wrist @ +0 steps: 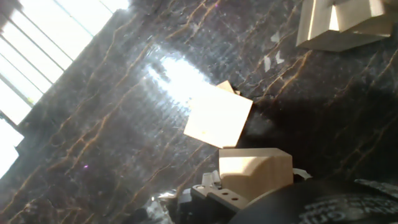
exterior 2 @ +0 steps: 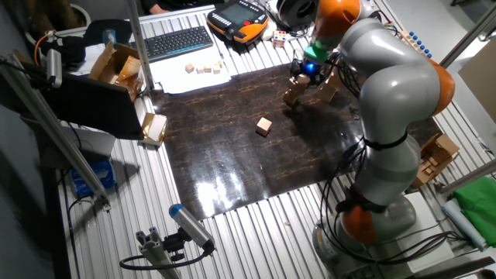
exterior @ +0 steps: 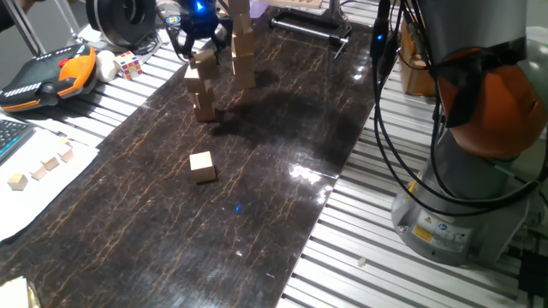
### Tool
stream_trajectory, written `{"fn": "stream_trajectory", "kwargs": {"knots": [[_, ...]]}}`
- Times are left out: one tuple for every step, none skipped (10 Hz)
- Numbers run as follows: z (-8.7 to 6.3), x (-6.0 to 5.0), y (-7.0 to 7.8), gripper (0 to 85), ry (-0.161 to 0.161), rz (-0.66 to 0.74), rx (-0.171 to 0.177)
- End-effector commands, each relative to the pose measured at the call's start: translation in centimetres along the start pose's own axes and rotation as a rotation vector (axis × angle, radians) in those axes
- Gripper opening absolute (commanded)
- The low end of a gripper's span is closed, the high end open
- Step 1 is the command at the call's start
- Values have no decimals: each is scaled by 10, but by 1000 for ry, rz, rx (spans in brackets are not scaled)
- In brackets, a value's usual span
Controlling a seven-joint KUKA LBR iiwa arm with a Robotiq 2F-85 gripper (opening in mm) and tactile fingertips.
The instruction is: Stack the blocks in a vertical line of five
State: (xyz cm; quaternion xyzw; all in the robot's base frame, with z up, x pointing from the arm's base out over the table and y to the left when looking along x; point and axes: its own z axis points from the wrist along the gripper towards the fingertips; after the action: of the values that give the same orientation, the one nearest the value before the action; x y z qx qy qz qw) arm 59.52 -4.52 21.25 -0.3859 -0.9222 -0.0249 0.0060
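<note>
My gripper (exterior: pixel 204 51) hangs over a short leaning stack of pale wooden blocks (exterior: pixel 200 92) at the far end of the dark mat. It is shut on one block (exterior: pixel 204 61), which sits at the stack's top, shifted a little to one side. In the hand view that held block (wrist: pixel 255 171) lies against a finger (wrist: pixel 212 196), beside the stack's top face (wrist: pixel 217 118). A corner of a lower block peeks out behind it. One loose block (exterior: pixel 203 166) lies alone mid-mat, also visible in the other fixed view (exterior 2: pixel 265 125). There my gripper (exterior 2: pixel 308 74) stands above the stack (exterior 2: pixel 291 96).
A taller column of tan wooden pieces (exterior: pixel 243 47) stands just behind the stack. A Rubik's cube (exterior: pixel 128 64) and an orange pendant (exterior: pixel 51 73) lie off the mat's left side, with tiny cubes on white paper (exterior: pixel 41 168). The robot base (exterior: pixel 462 180) stands at the right.
</note>
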Motion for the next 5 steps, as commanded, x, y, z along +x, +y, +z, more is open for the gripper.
{"fn": "stream_trajectory", "kwargs": {"knots": [[0, 0, 0, 203, -1, 3, 3], [-4, -9, 3, 203, 7, 6, -4], [-6, -22, 7, 197, 16, 6, -11], [-6, -30, 9, 197, 20, 15, -17], [-4, -32, 12, 193, 14, 17, -19]]}}
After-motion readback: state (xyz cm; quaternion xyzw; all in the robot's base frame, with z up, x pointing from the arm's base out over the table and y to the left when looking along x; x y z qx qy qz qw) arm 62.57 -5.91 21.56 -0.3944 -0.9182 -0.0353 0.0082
